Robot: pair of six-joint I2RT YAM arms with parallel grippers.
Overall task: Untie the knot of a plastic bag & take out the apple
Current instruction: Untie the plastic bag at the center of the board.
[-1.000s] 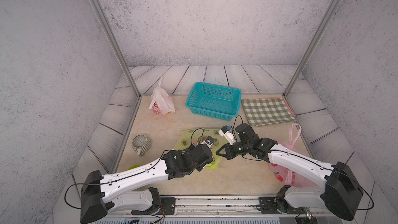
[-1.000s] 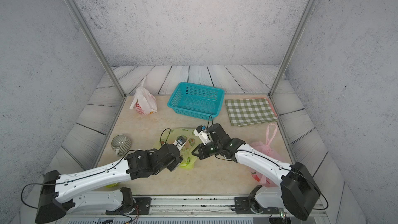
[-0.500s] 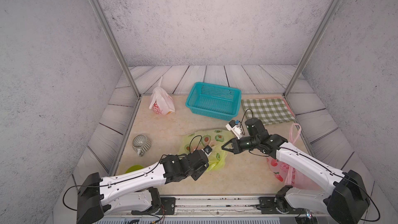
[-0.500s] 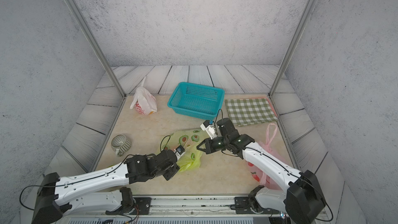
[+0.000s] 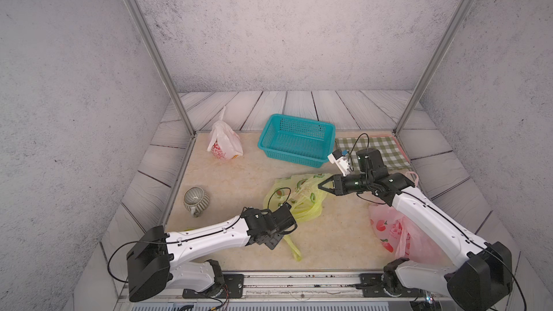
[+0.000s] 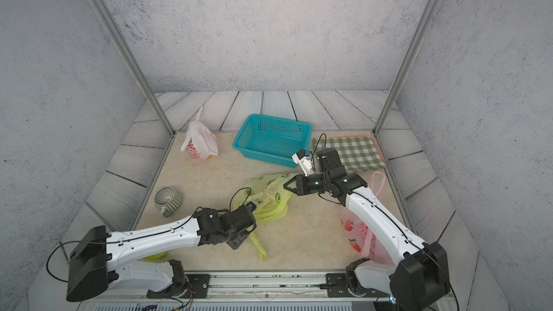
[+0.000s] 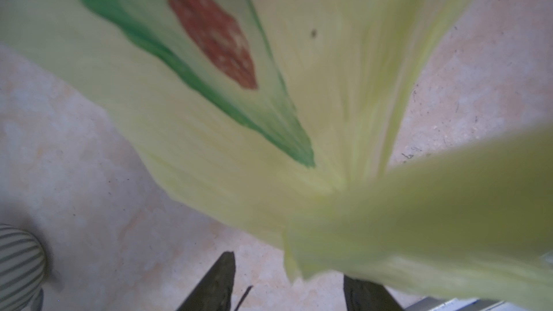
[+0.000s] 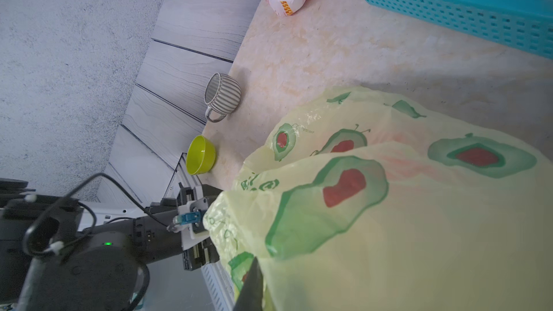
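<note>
Yellow bag [image 5: 299, 192] — left gripper [image 7: 288, 267] half-open against gathered film; right gripper [image 5: 319, 186] at bag's edge, state indiscernible — risk: pulling unpinched lets film slip

Glossy white plastic arm shells [image 5: 209, 236], chunky black joints [image 5: 146, 264], thin black looping cables [image 8: 101, 174], tiny green LED [image 5: 355, 183], pointy black right end effector [image 5: 320, 187].

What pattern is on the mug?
The round ceramic mug has grey-and-white stripes, clearest in the right wrist view.
</note>
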